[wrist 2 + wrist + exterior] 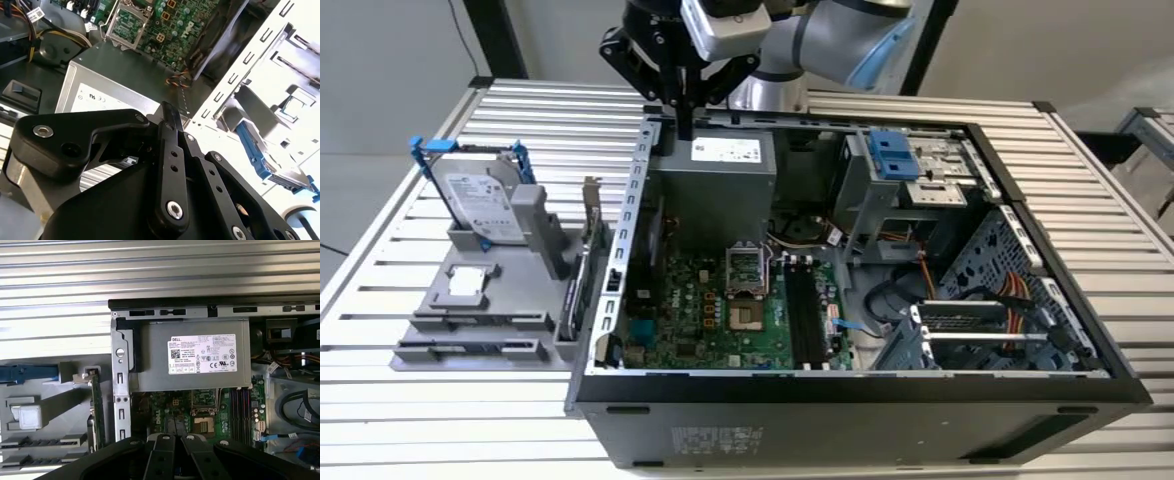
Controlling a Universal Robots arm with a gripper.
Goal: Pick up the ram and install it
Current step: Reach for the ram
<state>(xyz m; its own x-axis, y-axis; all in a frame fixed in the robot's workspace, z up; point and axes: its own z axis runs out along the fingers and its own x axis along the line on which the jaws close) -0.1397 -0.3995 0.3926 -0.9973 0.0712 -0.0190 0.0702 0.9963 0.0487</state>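
Observation:
My gripper hangs above the open computer case, over its far edge by the grey power supply. In both wrist views its black fingers stand pressed together, with nothing showing between them. Two long, narrow dark strips lie in the slots of the grey rack beside the case at the exterior view's left. They match the ram's shape, but I cannot tell for sure. The black memory slots run along the green motherboard, well below and apart from the gripper.
The grey rack also holds a silver hard drive in a blue bracket and an upright expansion card. Inside the case are a drive cage with blue latches, orange and yellow cables and the processor socket. A slatted metal table carries everything.

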